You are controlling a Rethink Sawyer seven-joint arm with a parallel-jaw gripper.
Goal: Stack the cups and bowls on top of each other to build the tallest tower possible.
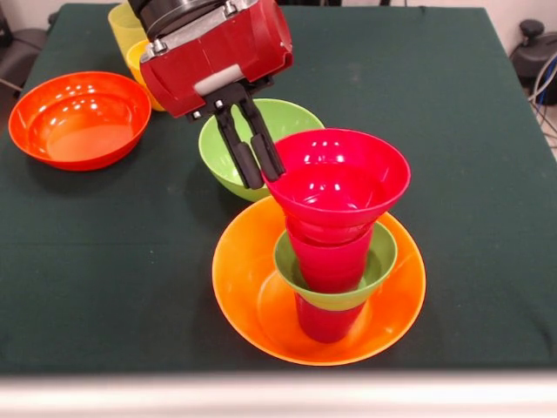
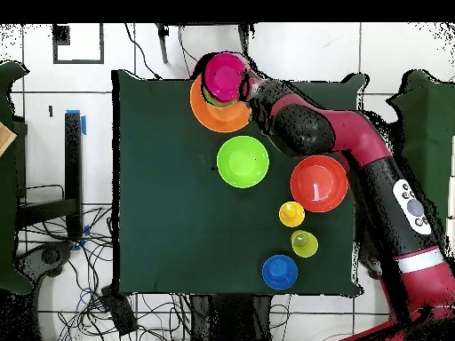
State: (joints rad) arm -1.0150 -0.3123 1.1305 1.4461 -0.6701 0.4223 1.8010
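Note:
The tower stands in the large yellow-orange bowl [image 1: 252, 287], near the table's front edge. From the bottom up I see a red-looking cup [image 1: 324, 320], the small green bowl [image 1: 376, 261], the red-pink cup [image 1: 331, 261] and the small red-pink bowl [image 1: 344, 178] on top. I cannot make out a purple cup. My gripper [image 1: 263, 178] comes down from the upper left, and its two black fingers [image 1: 233, 144] close narrowly on the top bowl's left rim. In the overhead view the tower [image 2: 227, 78] is at the table's top edge with the gripper [image 2: 251, 89] beside it.
The large green bowl [image 1: 287, 122] sits just behind the tower. The orange-red bowl [image 1: 78, 117] is at the left. The pale yellow cup [image 1: 124, 26] and the yellow-orange cup [image 1: 139, 65] stand behind it. The small blue bowl [image 2: 279, 272] shows only in the overhead view.

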